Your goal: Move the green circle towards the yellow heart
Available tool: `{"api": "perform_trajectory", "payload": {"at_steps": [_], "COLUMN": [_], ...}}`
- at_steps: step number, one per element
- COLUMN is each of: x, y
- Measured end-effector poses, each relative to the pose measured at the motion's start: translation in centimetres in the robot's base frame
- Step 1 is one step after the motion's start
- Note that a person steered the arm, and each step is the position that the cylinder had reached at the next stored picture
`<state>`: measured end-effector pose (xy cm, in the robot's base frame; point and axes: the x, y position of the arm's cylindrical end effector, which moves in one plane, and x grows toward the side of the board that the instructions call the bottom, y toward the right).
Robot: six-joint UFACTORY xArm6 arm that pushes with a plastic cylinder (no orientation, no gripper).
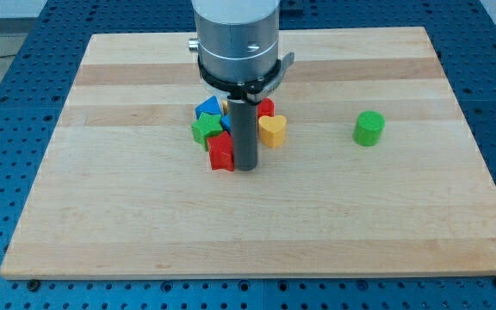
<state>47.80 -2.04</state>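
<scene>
The green circle (369, 127) stands alone on the wooden board toward the view's right. The yellow heart (272, 130) sits at the right edge of a cluster of blocks near the board's middle. My tip (245, 166) is at the lower end of the dark rod, just below and left of the yellow heart and right beside a red block (221, 152). The tip is far to the left of the green circle and does not touch it.
The cluster also holds a green star-like block (205, 130), a blue block (207, 108), a red block (266, 108) behind the heart and a bit of yellow behind the rod. The arm's grey body (235, 39) hangs over the board's top middle, hiding part of the cluster.
</scene>
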Motion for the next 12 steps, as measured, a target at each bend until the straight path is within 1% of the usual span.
{"api": "perform_trajectory", "payload": {"at_steps": [2,3,4,5,6,7,8,9,11,12], "x": [-0.9,-0.1,1.0,1.1,-0.3,-3.4,-6.6,-7.1,-3.4,-1.5], "y": [0.0,2.0,7.5,13.8,19.6,22.7,21.0,18.3,15.0,14.4]}}
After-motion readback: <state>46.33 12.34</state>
